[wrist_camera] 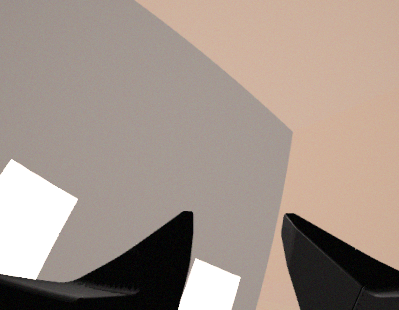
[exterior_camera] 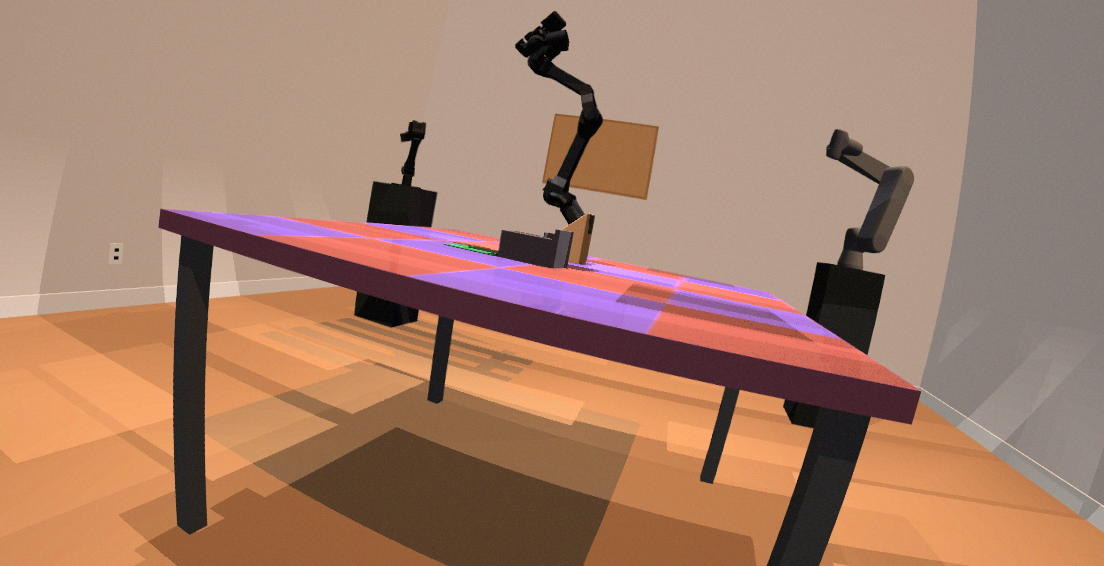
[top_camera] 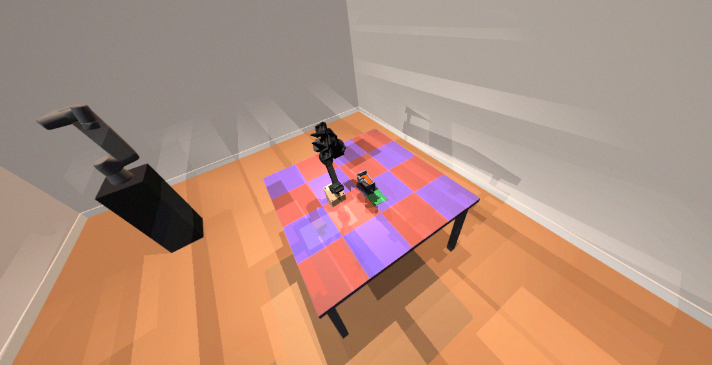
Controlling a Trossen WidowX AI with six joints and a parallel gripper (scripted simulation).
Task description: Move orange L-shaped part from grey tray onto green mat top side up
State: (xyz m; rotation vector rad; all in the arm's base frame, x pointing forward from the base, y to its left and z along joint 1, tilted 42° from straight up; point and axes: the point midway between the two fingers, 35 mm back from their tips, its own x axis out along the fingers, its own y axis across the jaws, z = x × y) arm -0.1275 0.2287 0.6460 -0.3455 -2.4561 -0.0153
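Note:
The orange part [top_camera: 367, 178] shows small inside the grey tray [top_camera: 367, 187] [exterior_camera: 526, 247] in the top view. It is too small there to tell how it sits, and the tray's walls hide it in the exterior view. The green mat [top_camera: 378, 198] [exterior_camera: 468, 248] lies flat beside the tray. My gripper [top_camera: 313, 140] [exterior_camera: 519, 45] [wrist_camera: 238, 223] is high above the table, away from the tray and mat. Its fingers stand partly apart with nothing between them. The wrist view shows only walls and bright white panels beyond the fingertips.
A light wooden block [top_camera: 333, 198] [exterior_camera: 580, 243] stands at the arm's base, close to the tray. The checkered table [top_camera: 381, 245] [exterior_camera: 370, 264] carries these things. Another arm on a black pedestal [top_camera: 154, 213] [exterior_camera: 845, 299] stands off the table, and a smaller one on a pedestal [exterior_camera: 401, 205] stands behind.

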